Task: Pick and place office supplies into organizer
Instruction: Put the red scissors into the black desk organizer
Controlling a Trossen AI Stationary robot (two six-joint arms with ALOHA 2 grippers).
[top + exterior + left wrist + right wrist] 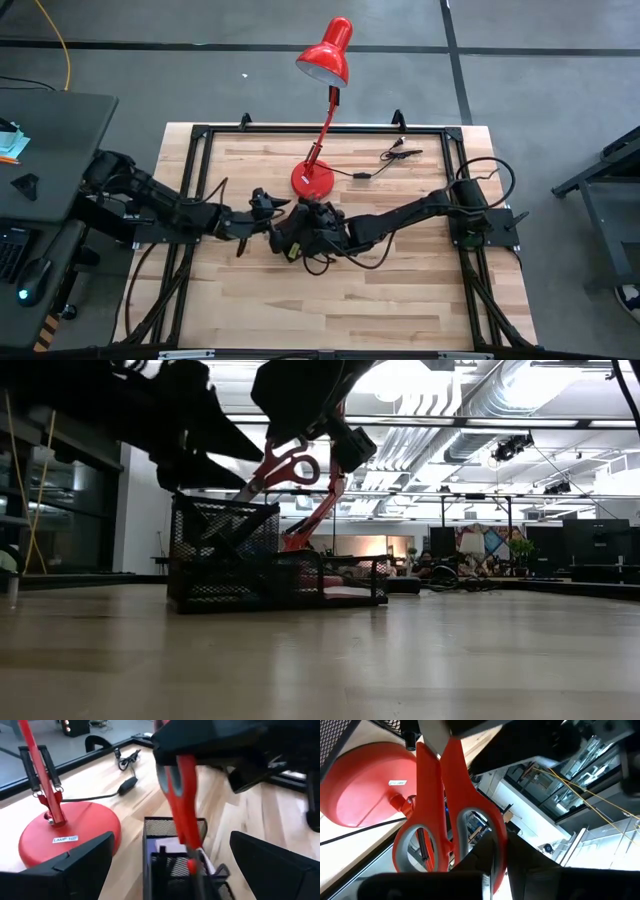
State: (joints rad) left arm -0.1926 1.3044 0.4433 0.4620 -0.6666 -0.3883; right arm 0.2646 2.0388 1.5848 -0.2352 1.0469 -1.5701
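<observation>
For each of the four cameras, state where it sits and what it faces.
High: overhead, looking down on table, both arms.
Low: at tabletop level, facing organizer, arms overhead.
Left wrist: on left arm, over organizer; own open fingers.
Right wrist: on right arm, facing scissors it grips.
Shared: scissors and lamp base.

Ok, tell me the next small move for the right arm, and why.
Probably lower a little farther, then open. The right gripper is shut on the red-handled scissors, blades pointing down into the tall compartment of the black mesh organizer, handles well above its rim. The left gripper waits open beside it.
</observation>
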